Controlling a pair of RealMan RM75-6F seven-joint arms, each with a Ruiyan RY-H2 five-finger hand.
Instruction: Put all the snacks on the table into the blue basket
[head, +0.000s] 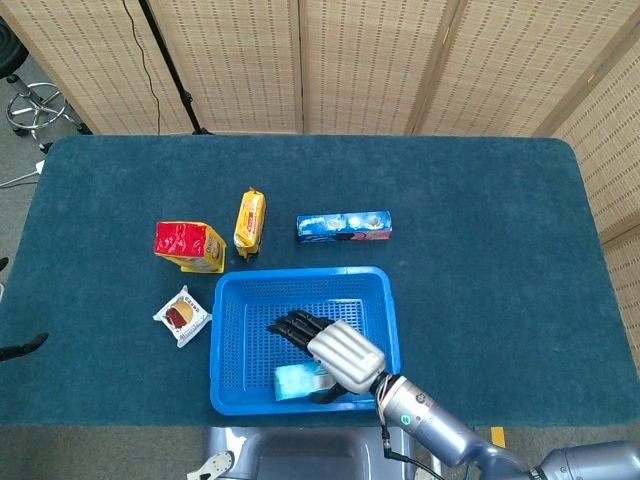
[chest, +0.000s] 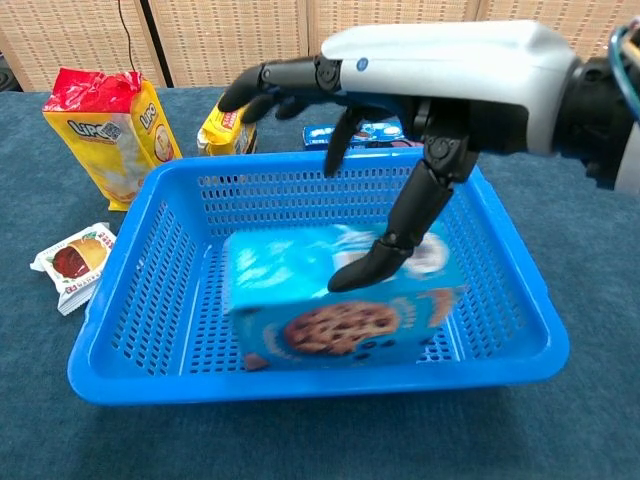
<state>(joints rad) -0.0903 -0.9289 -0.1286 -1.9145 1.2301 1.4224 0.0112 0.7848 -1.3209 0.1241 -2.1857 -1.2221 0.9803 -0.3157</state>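
Our blue basket (chest: 150, 300) sits right under our right hand (chest: 420, 80). One snack is in it now: the cookie box (chest: 340, 310), which lies below our hand at the near side of the basket. Our hand is spread wide open above the box. Only the thumb tip looks like it rests on the top of the box, and we are not sure it really touches. We hold nothing. Our left hand shows only in part, at the far left edge of the head view.

So we think one snack is done and four are left. All four lie outside the basket, past our hand or off to its left.

The long blue pack (head: 344, 226) lies on the table beyond our fingers. Its words are too small to read. The red and yellow bag (chest: 105, 130) stands far to the left of our hand, and it has big blue letters that look like "LiPO". The yellow pack (chest: 228, 120) lies just past our fingertips. The little white packet (chest: 72, 262) is to the left, beside the basket.

The cookie box shows a chocolate chip cookie.
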